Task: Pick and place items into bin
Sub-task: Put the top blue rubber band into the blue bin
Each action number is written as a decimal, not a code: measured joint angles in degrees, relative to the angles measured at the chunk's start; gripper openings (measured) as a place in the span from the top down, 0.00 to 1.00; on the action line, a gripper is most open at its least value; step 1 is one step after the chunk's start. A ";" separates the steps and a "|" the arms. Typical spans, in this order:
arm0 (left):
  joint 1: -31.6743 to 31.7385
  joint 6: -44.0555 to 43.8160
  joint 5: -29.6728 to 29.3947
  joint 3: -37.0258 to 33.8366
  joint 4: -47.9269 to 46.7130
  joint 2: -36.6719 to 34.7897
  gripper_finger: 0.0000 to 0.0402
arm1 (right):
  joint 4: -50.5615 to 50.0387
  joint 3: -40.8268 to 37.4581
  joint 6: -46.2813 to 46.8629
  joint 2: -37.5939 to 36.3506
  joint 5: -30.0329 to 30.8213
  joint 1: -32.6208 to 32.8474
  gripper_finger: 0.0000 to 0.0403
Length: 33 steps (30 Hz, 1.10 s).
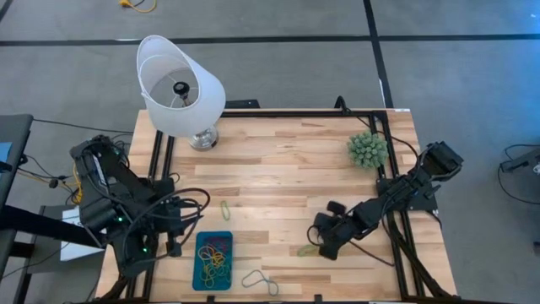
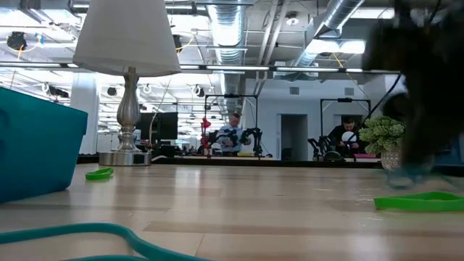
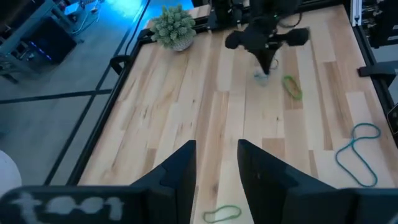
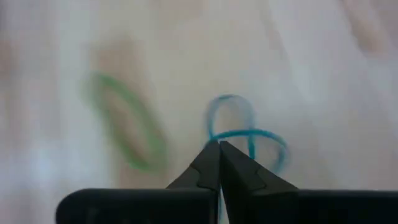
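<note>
The teal bin (image 1: 213,260) sits near the table's near edge, left of centre, with several coloured rubber bands (image 1: 215,256) in it. Loose bands lie flat on the wood: a green one (image 1: 226,209) beyond the bin, a grey-blue one (image 1: 260,281) to its right, and a green one (image 1: 308,250) beside my right gripper (image 1: 325,247). That gripper is shut on a pale blue band (image 4: 239,132). My left gripper (image 3: 214,180) is open, just left of the bin, and holds nothing. My right gripper pinches the pale blue band's upper strand (image 4: 219,138) between its two shut fingertips (image 4: 208,163), coming from above and pointing down. The band hangs as a small loop (image 3: 261,76) under the tips, just over the wood; I cannot tell whether its lower end touches the table.
A white-shaded lamp (image 1: 181,84) stands at the far left corner, and a spiky green plant ball (image 1: 368,149) at the far right. Bare wood (image 1: 278,177) lies between them. Dark frame rails (image 1: 160,160) run along the table's sides.
</note>
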 joint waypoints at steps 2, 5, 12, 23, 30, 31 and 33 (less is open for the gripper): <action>0.00 0.15 0.11 0.00 -0.06 0.00 0.73 | 7.65 0.67 -5.65 -0.02 -0.03 -0.36 1.00; 0.04 1.39 -0.13 0.00 -0.07 0.00 0.73 | 20.60 2.03 -14.97 -0.02 -0.26 -1.45 1.00; 0.07 3.85 -1.74 0.00 -0.09 0.00 0.73 | 39.73 6.73 -32.87 0.71 -1.76 -6.51 1.00; 1.53 3.34 -1.57 -0.01 -1.36 -0.04 0.73 | 36.92 36.22 -41.92 26.99 -12.23 -10.57 1.00; 1.53 2.92 -1.22 -0.50 -1.28 -0.04 0.73 | 31.79 55.89 -44.37 40.31 -13.01 -10.65 1.00; 1.53 2.90 -1.21 -0.87 -1.18 -0.05 0.73 | 30.66 58.26 -44.71 41.80 -13.53 -10.61 1.00; 1.53 2.65 -1.18 -1.81 -1.12 -0.07 0.73 | 29.74 62.53 -45.14 44.76 -15.50 -10.75 1.00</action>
